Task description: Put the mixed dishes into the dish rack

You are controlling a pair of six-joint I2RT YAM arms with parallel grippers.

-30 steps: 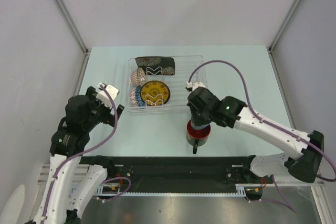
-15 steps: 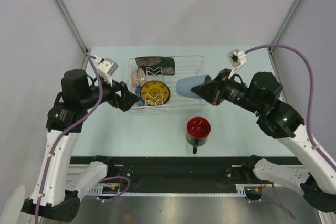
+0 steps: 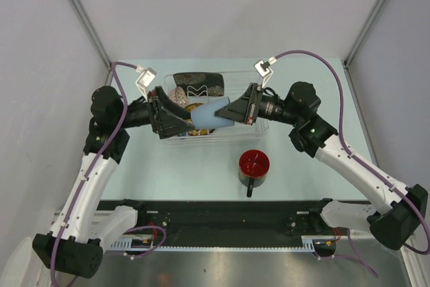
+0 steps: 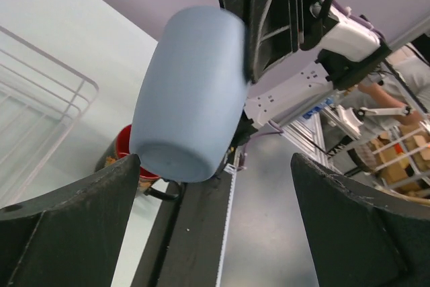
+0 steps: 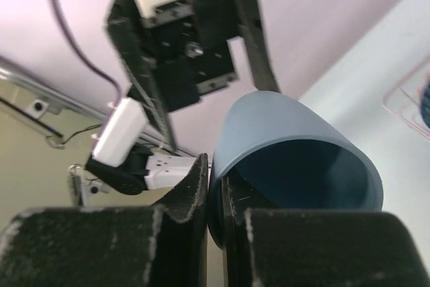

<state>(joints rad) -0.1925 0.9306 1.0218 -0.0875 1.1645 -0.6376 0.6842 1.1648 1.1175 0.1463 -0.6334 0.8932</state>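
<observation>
nearest, on the desk [image 3: 201, 166], the red mug [image 3: 254, 165] stands upright, handle toward the arm bases, not yet loaded. beyond it, above the near part of the rack [image 3: 252, 77], the right claw [image 3: 236, 112] is clamped on the rim of a blue cup [image 3: 213, 113], one finger inside and one outside. the cup lies on its side in the air, closed end toward the left claw [image 3: 183, 117]. that claw's jaws stand wide apart, one on either side of the closed end; whether they touch it cannot be told. farther back, the rack holds a patterned bowl [image 3: 177, 96] at its left and a dark plate [image 3: 201, 83] on edge at its far end. step in hand, as judged: passing the cup from right to left above the rack. to do it well, the left claw should centre on the cup's wall, not its rounded base, before closing. the right should let go only once that grip is firm, since a thin rim pinch may let the cup swing.
</observation>
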